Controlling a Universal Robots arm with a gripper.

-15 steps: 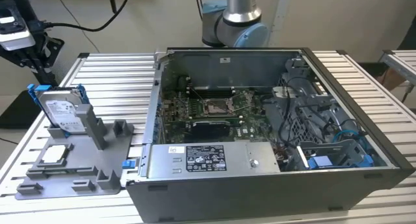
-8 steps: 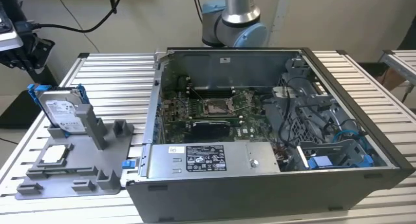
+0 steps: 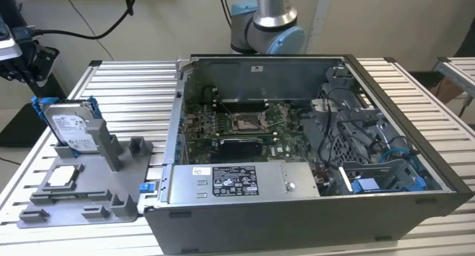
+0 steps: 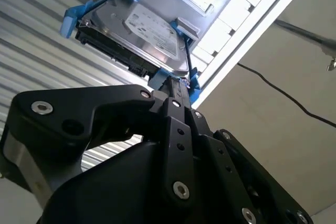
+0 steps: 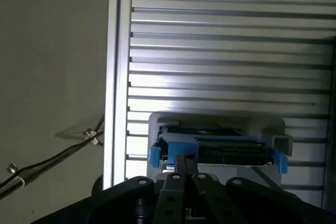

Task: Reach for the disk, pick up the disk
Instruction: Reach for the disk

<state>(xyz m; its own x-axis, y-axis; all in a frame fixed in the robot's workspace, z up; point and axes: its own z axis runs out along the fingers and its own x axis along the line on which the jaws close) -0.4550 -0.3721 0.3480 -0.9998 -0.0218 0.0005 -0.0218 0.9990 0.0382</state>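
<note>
I see the slatted desk (image 3: 126, 80) carrying an open computer case (image 3: 297, 225). A grey fixture (image 3: 85, 197) sits beside the case, on the exterior view's left. The disk (image 3: 70, 125) stands on edge at the far end of that fixture, with its blue bracket around it. In both wrist views my fingers (image 4: 177, 98) look pressed together. They point at the disk's edge from close by, and I cannot tell whether they touch it or its bracket. A small white-grey chip (image 3: 63, 175) lies flat on the fixture.
</note>
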